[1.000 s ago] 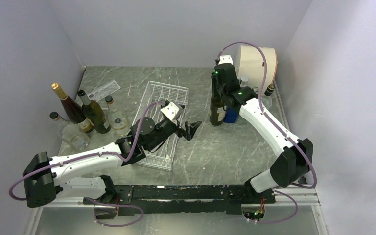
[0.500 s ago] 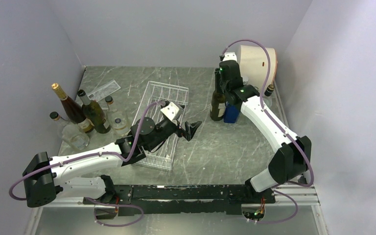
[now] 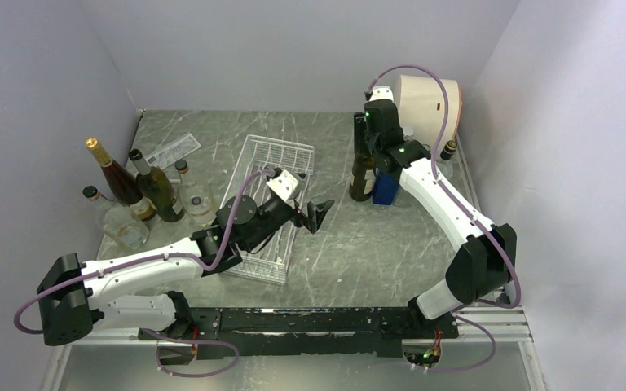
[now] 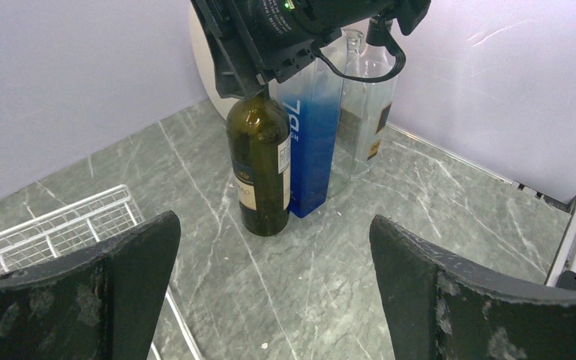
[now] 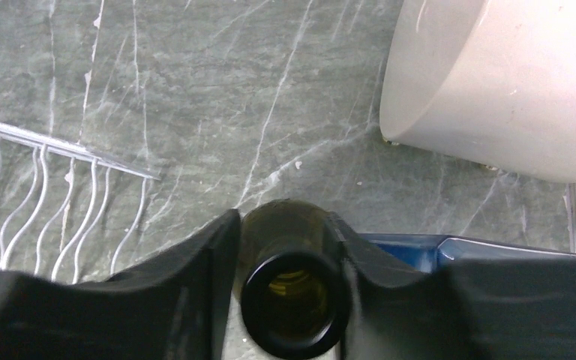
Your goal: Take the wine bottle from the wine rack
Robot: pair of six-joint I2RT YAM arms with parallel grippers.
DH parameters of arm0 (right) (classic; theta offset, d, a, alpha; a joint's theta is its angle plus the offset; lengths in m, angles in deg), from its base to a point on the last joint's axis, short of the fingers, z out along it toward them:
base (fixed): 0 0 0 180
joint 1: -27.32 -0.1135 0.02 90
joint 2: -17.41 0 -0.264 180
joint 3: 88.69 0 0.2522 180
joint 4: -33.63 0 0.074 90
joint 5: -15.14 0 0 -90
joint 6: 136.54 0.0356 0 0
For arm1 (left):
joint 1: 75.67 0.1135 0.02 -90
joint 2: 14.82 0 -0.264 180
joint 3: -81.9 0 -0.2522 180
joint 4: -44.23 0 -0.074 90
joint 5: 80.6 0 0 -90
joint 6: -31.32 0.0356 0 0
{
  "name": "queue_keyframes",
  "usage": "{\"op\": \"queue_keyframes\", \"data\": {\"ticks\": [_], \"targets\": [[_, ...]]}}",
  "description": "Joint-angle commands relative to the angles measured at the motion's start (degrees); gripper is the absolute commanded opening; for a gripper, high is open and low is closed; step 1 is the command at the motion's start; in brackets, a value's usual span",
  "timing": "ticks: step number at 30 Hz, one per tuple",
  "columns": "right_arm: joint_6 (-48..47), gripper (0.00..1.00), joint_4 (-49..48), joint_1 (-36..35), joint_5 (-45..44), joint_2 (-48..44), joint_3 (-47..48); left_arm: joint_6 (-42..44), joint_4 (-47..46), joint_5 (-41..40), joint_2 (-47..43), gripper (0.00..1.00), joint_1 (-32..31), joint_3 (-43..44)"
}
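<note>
The dark green wine bottle (image 3: 363, 177) stands upright on the grey table, right of the white wire wine rack (image 3: 267, 187), which holds no bottle. My right gripper (image 3: 364, 133) is opening around the bottle's neck from above; in the right wrist view the fingers are on either side of the neck below the open mouth (image 5: 294, 304). The bottle (image 4: 259, 161) also shows in the left wrist view, its base on the table beside a blue bottle (image 4: 309, 142). My left gripper (image 3: 319, 214) is open and empty, over the table just right of the rack, facing the bottle.
A blue bottle (image 3: 385, 189) and a clear bottle (image 4: 364, 112) stand right behind the wine bottle. A cream drum (image 3: 429, 106) lies at the back right. Several bottles (image 3: 134, 191) stand at the left wall. A flat clear packet (image 3: 171, 150) lies at the back left.
My right gripper with the bottle has shifted slightly toward the back and right, opening around the bottle's neck. The left arm has stayed still.
</note>
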Motion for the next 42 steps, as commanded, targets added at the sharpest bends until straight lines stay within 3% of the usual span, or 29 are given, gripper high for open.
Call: {"op": "queue_keyframes", "data": {"ticks": [1,4,13,23,25,28,34,42], "targets": [[-0.9,0.54,-1.0,0.4,1.0,-0.2,2.8,1.8,-1.9,-1.9,-2.0,1.0,-0.3,0.4],[-1.1,0.64,-0.8,0.4,1.5,-0.7,3.9,2.7,-2.0,-2.8,-2.8,1.0,-0.3,0.2],[-1.9,0.77,2.2,0.4,7.3,-3.4,9.3,5.2,-1.9,-5.7,-3.9,0.99,-0.3,0.5],[-1.8,0.92,2.0,0.3,16.1,-15.9,8.9,10.3,-1.0,-9.0,-4.5,0.98,1.5,1.6],[-1.7,0.95,2.9,0.4,15.2,-19.1,8.4,11.4,1.4,-6.9,-5.2,0.98,5.6,3.6],[-1.7,0.99,6.2,0.4,12.7,-23.9,7.7,6.6,6.7,-1.4,-6.1,0.97,16.5,8.0],[-3.0,1.0,11.1,0.4,5.6,-35.8,4.1,-0.2,19.4,-1.4,-6.7,0.97,33.7,21.2],[-2.3,1.0,11.6,0.3,1.9,-49.0,-2.9,1.6,32.4,-3.8,-17.3,0.97,36.3,29.2]]}}
